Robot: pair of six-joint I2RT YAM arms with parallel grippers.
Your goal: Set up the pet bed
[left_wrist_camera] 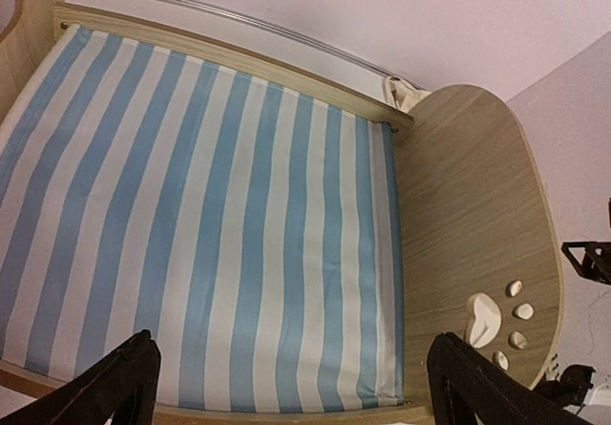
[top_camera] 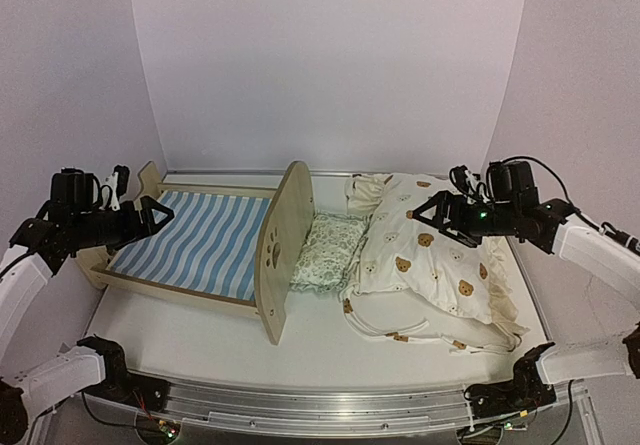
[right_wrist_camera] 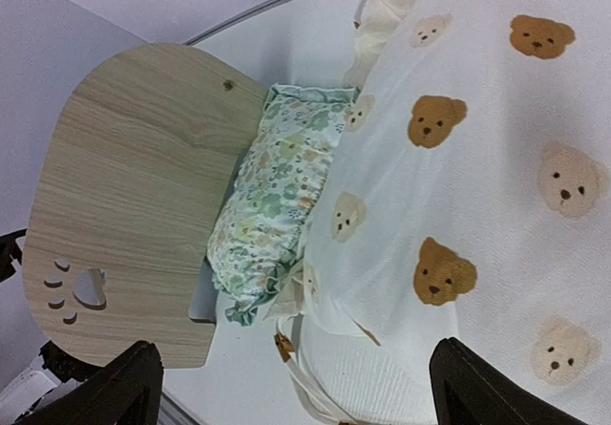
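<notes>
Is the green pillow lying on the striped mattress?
No, the green pillow lies between the headboard and the bear-print quilt, and the striped mattress is bare.

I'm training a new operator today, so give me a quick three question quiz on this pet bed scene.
1. True or false: the pillow lies on the striped mattress.
2. What touches the pillow on the side away from the headboard? A) quilt B) mattress C) a gripper
3. Are the left gripper and right gripper open or shut?
Key: 1 false, it lies on the table; 2 A; 3 both open.
</notes>
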